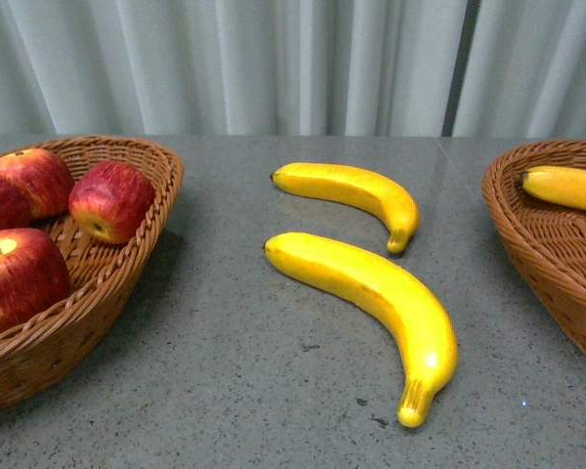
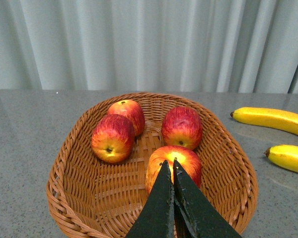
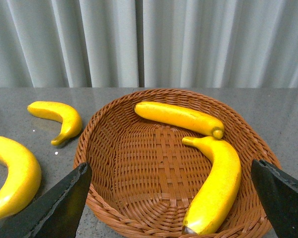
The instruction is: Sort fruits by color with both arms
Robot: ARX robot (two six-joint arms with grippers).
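Now four apples [image 2: 112, 139] sit in the left basket [image 2: 64, 163], with the left gripper [image 2: 170, 166] close by the nearest one, clenched on nothing. Two bananas [image 1: 371, 293] lie on the bench [image 1: 225, 342] between the baskets. Two more bananas [image 3: 179, 118] rest in the right basket [image 3: 139, 163], where the right gripper [image 3: 169, 166] hangs spread wide.

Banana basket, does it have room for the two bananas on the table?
Yes! The banana basket has bare woven floor between its two bananas and the rim nearest the loose bananas. The table is bare between those and the apple basket, where four apples spread from the back to the middle.
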